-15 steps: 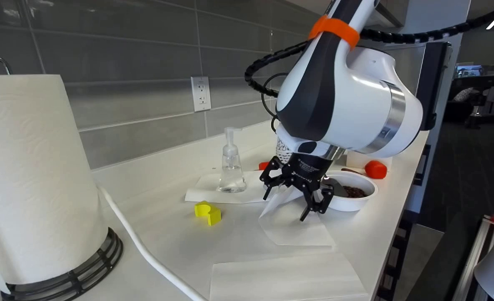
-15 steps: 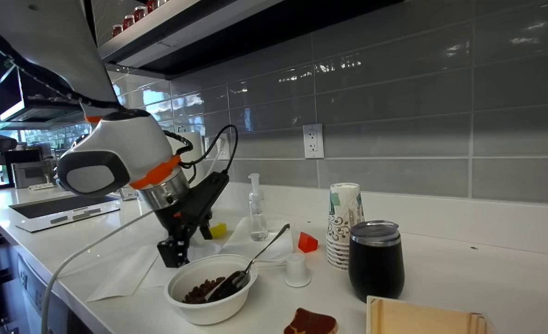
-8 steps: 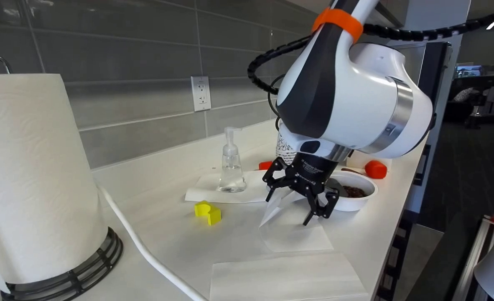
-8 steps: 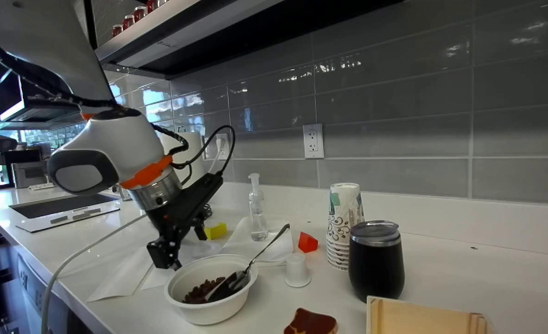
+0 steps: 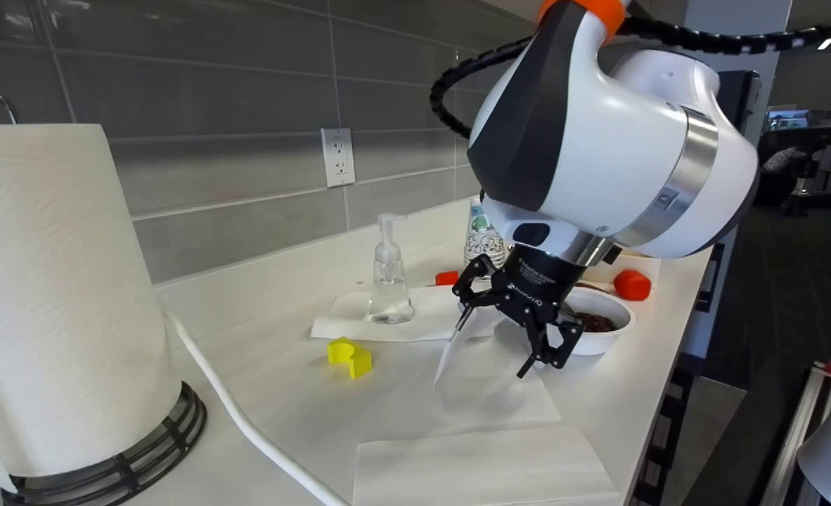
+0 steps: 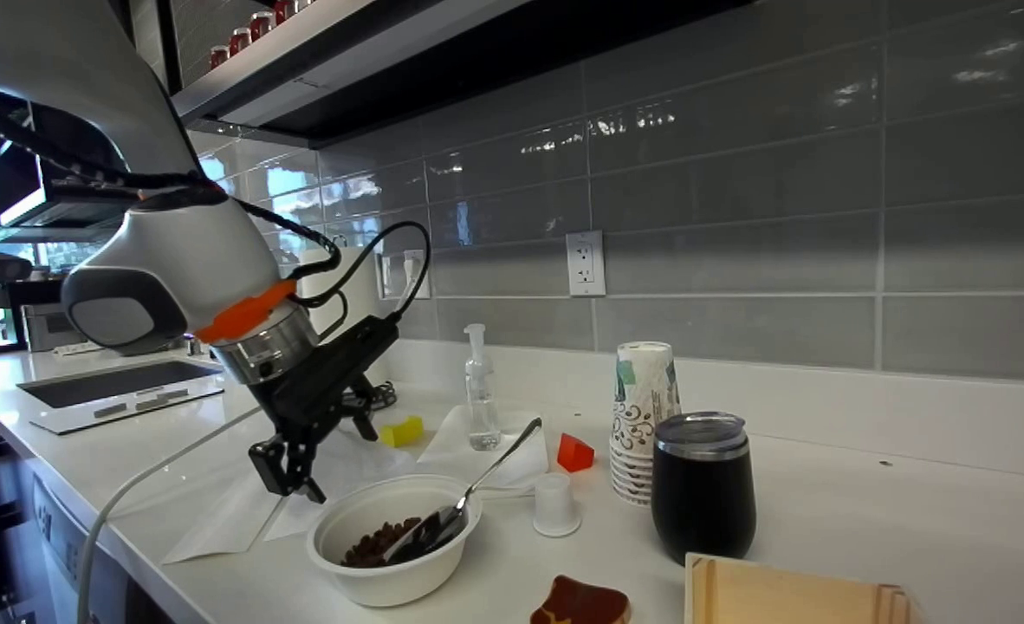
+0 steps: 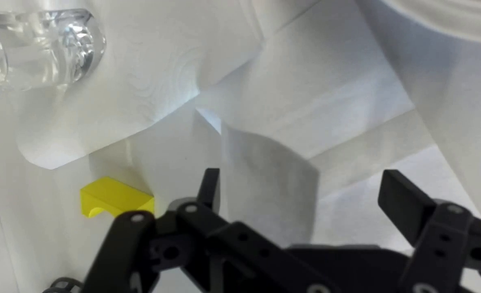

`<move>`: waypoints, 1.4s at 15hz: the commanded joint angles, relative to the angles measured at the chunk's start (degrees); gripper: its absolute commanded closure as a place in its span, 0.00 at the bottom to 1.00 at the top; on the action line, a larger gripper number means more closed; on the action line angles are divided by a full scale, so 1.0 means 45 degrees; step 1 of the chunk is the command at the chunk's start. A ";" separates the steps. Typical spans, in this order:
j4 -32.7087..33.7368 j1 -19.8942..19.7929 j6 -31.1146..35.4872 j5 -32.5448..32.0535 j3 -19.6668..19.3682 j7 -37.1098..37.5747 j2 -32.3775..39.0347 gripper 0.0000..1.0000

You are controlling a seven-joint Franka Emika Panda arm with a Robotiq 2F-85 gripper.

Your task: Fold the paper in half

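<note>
gripper (image 7: pixel 300 182): jaws wide, nothing held
flap (image 7: pixel 269 183): tilted up between the fingers (image 7: pixel 210 191), nearer the one toward yellow block (image 7: pixel 116 194); contact unclear
paper (image 5: pixel 512 397): below gripper, on counter (image 5: pixel 303 400); no clear long axis
bowl (image 6: pixel 399 585): just beside paper

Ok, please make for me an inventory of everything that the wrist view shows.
paper: one, white, centre, flap raised
other sheet: at least one, white, upper left; overlaps hide the exact count
soap dispenser: one, clear, on that sheet
arched block: one, yellow, lower left
bowl: one, white, top right, rim only
counter: one, white, underneath
curved object: one, black, bottom left edge, too cropped to identify
gripper: one, black, bottom centre, jaws apart
</note>
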 commanded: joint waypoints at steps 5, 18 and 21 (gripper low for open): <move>0.0001 0.0551 0.0228 0.1842 0.0351 -0.0547 -0.0537 0.32; 0.0015 0.1613 0.1346 0.4201 0.0356 -0.0551 -0.1003 1.00; 0.0016 0.1877 0.1811 0.4680 0.0321 -0.0553 -0.1259 1.00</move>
